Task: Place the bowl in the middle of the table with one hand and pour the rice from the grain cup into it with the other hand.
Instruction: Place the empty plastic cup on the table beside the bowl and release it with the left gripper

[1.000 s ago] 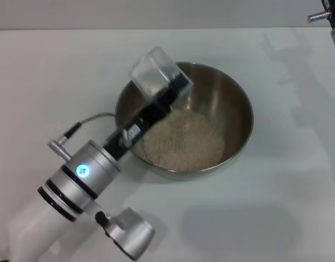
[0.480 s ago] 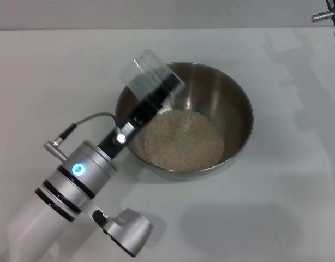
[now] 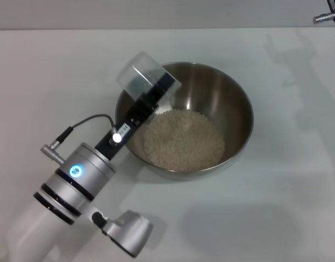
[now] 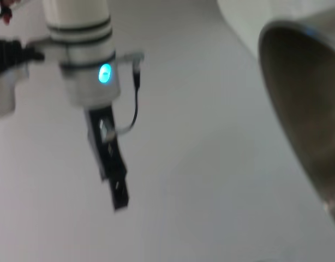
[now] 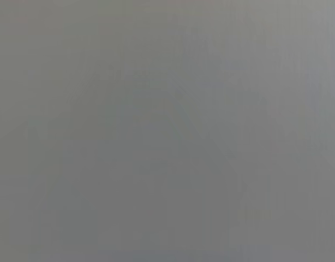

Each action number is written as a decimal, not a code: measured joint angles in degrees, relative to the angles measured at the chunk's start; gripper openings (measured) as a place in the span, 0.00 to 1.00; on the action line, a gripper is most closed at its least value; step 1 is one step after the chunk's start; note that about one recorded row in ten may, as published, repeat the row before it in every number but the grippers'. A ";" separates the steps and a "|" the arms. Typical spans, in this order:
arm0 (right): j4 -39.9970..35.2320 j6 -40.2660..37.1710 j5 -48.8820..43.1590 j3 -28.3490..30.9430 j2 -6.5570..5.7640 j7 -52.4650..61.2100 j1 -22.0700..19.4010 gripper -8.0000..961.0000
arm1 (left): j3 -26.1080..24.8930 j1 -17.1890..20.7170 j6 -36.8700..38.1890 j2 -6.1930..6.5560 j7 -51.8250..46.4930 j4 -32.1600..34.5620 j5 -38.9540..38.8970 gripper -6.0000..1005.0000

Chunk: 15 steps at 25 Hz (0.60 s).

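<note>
The steel bowl (image 3: 241,98) stands mid-table with a heap of rice (image 3: 184,139) on its bottom. My left gripper (image 3: 152,91) is shut on the clear grain cup (image 3: 136,76), held tilted above the bowl's left rim; no grains show inside the cup. In the left wrist view, the bowl's outer wall (image 4: 306,114) is close by. Farther off, that view shows my right gripper (image 4: 119,196) hanging above the white table (image 4: 211,180) as a single black bar. In the head view only a bit of the right arm (image 3: 328,17) shows, at the far right corner.
White table (image 3: 282,207) lies all around the bowl. The left arm's thick wrist (image 3: 75,180) and its cable (image 3: 88,121) reach in from the near left. The right wrist view is a plain grey blur.
The left gripper has drawn the cup slightly to the left, over the bowl's left rim. The grains seen in the cup a second ago are gone.
</note>
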 joint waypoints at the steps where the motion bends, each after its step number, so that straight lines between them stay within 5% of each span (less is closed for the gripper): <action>1: 0.10 0.00 0.07 0.00 0.00 0.08 0.00 0.78 | -0.42 0.02 0.06 -0.01 -0.49 -0.37 -0.14 0.03; 7: 0.28 0.10 0.14 -0.03 -0.01 0.26 0.07 0.78 | 0.56 0.22 -0.79 -0.01 -4.34 -1.11 0.07 0.03; 15: 0.41 0.44 0.13 0.00 -0.08 0.22 0.32 0.78 | -5.99 3.62 4.15 -0.02 -34.54 -5.49 -1.36 0.03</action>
